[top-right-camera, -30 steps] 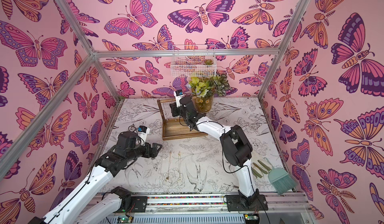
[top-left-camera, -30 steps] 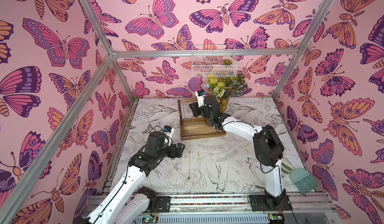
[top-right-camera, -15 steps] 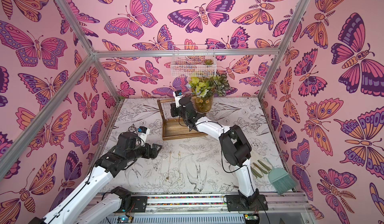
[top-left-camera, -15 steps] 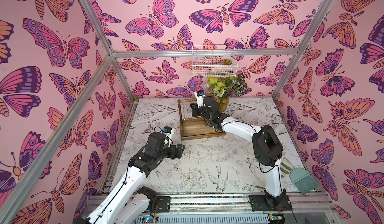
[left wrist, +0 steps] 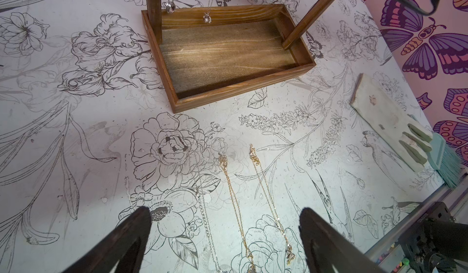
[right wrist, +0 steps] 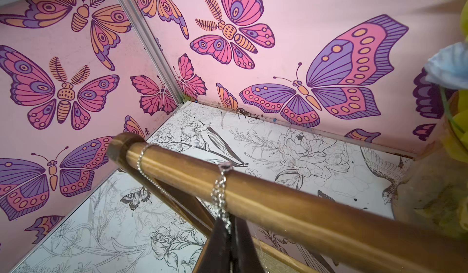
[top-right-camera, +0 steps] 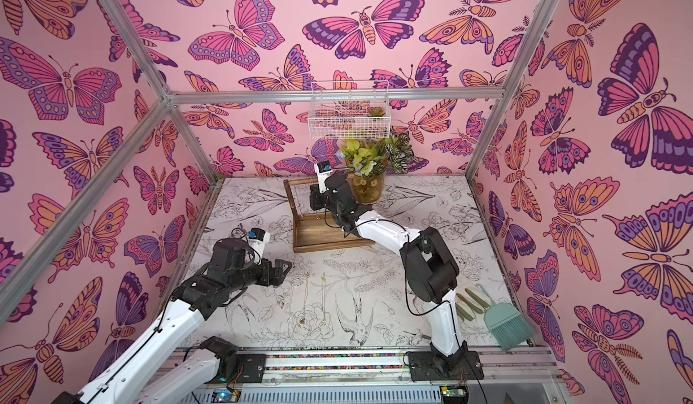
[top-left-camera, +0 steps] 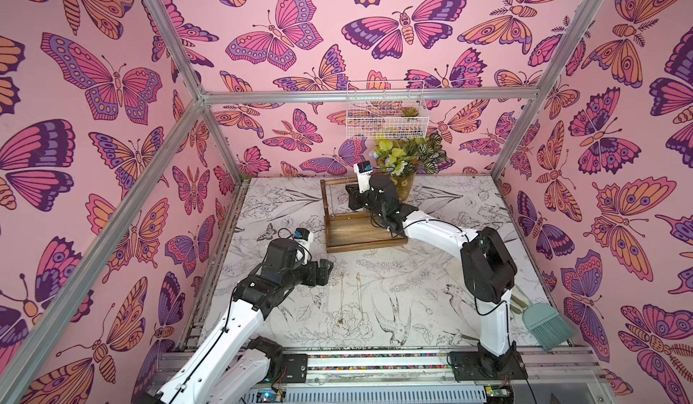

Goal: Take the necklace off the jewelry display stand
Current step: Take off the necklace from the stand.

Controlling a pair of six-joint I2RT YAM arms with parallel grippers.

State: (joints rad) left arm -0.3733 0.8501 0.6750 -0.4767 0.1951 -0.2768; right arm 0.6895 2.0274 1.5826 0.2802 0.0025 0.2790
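Above the flower-printed table (top-left-camera: 431,271), the right gripper (right wrist: 229,231) was closed on a silver necklace (right wrist: 219,192) that hung over the top bar of the wooden stand (right wrist: 291,203) near the back wall. The left gripper (left wrist: 225,212) hovered wide open, empty, above gold chains (left wrist: 233,195) on the table.

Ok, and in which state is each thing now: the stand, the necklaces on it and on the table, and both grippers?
jewelry display stand: upright on the table.
silver necklace: looped over the top bar, pinched.
second silver necklace: hanging near the bar's end, free.
gold necklaces: lying flat on the table.
silver chain: lying flat beside them.
right gripper: shut on the silver necklace.
left gripper: open, empty, above the table.
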